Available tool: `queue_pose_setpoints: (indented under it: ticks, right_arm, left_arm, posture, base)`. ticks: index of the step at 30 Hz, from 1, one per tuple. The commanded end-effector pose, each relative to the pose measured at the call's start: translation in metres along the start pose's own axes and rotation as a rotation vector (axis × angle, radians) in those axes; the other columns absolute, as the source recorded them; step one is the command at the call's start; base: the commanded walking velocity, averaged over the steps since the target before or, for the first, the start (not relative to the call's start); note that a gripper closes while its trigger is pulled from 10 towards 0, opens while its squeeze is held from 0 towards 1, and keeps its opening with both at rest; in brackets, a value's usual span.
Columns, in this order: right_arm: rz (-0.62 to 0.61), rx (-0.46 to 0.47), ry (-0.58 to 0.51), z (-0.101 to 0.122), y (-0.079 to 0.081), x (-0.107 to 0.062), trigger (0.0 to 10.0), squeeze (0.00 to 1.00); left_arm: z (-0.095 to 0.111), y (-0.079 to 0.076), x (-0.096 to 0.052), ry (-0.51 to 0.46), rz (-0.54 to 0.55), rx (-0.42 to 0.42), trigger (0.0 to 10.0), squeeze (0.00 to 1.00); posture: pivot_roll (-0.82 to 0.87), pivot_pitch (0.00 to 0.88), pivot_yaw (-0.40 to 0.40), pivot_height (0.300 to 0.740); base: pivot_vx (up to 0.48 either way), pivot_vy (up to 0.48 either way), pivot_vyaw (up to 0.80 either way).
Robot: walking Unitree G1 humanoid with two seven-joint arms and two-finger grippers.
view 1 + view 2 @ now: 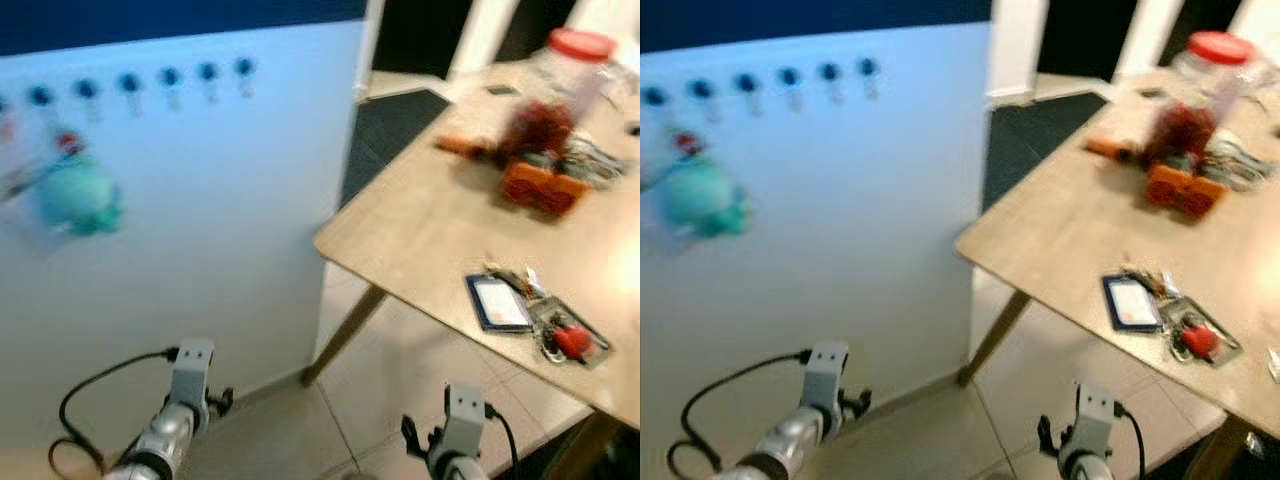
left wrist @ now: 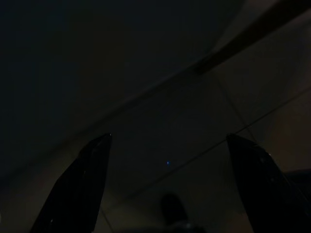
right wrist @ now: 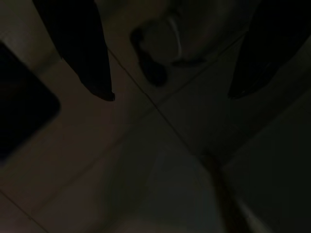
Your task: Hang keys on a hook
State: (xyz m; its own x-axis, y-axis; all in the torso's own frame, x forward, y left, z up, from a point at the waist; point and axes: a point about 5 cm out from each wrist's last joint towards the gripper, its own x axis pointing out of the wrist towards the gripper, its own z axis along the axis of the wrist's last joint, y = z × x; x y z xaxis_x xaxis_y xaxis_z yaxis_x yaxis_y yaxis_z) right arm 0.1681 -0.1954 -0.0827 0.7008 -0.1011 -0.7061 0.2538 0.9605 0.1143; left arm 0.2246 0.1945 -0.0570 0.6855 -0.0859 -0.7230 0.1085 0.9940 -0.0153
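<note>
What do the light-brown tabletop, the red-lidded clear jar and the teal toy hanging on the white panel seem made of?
Light-brown tabletop: probably wood or wood laminate, matte, faint grain.
Red-lidded clear jar: seemingly clear plastic; glass is possible, as blur hides detail.
Teal toy: likely plush fabric, with a soft, rounded outline.

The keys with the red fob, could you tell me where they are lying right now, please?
In the left eye view the keys lie on the wooden table at the robot's right, near its front edge, just right of a dark blue card holder.
</note>
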Motion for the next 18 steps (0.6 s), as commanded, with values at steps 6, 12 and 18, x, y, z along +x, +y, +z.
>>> queue_pose_setpoints:
  ticks: [6,12,18]
  right_arm:
    - [0.011,-0.013,0.000,0.0033,-0.0007,0.0015,10.0,0.00]
    - [0.030,-0.024,-0.004,0.0057,0.0016,0.0027,10.0,0.00]
    - [0.045,-0.036,-0.001,0.0068,0.0029,0.0034,10.0,0.00]
  left_arm:
    - [-0.0009,-0.0043,-0.0004,-0.030,-0.026,-0.022,10.0,0.00]
    - [-0.0017,-0.0087,-0.0010,-0.044,-0.077,0.041,10.0,0.00]
    - [-0.0025,-0.0086,-0.0009,-0.039,-0.066,0.033,10.0,0.00]
  posture:
    - [0.02,0.006,-0.003,0.740]
    - [0.03,0.007,-0.010,0.740]
    - [0.03,0.008,-0.012,0.740]
  base:
    - [0.000,0.000,-0.80]
    - [0.000,0.000,-0.80]
    - [0.000,0.000,-0.80]
